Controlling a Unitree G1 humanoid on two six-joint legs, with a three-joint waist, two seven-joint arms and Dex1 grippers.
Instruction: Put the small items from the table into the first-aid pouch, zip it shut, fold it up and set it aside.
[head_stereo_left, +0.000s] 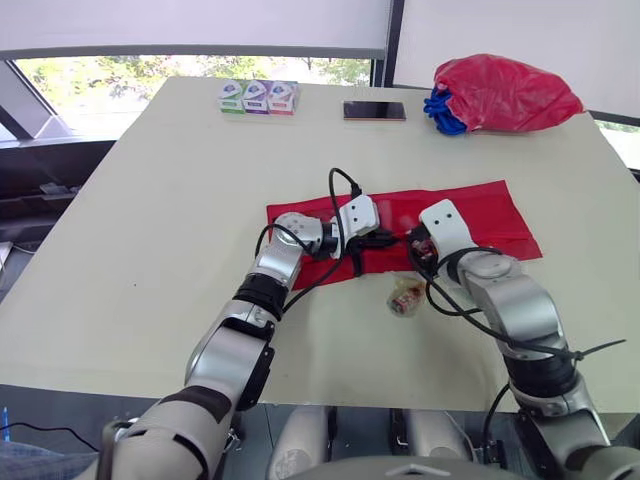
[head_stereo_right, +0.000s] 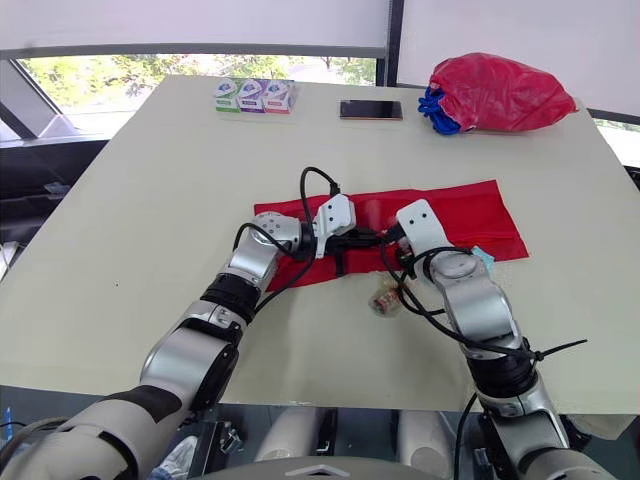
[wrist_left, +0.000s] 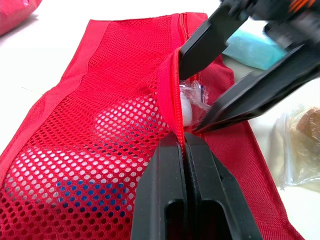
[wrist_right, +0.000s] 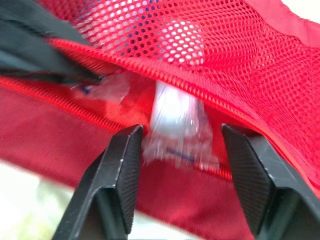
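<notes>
The red first-aid pouch (head_stereo_left: 470, 215) lies unfolded and flat on the table, its mesh pocket (wrist_left: 115, 125) unzipped. My left gripper (wrist_left: 183, 140) is shut on the pocket's zipper edge and holds it up. My right gripper (wrist_right: 182, 132) stands open at the pocket mouth, facing the left one. A clear plastic packet (wrist_right: 175, 125) sits between its fingers, half inside the opening. White and blue items show through the mesh. On the table just in front of the pouch lies a clear packet with brown contents (head_stereo_left: 405, 297). A teal item (head_stereo_right: 483, 257) rests by my right wrist.
At the table's far edge stand three small boxes (head_stereo_left: 258, 97), a phone (head_stereo_left: 375, 110) and a red bag with blue cloth (head_stereo_left: 505, 93). The near table edge (head_stereo_left: 330, 400) runs just behind my elbows.
</notes>
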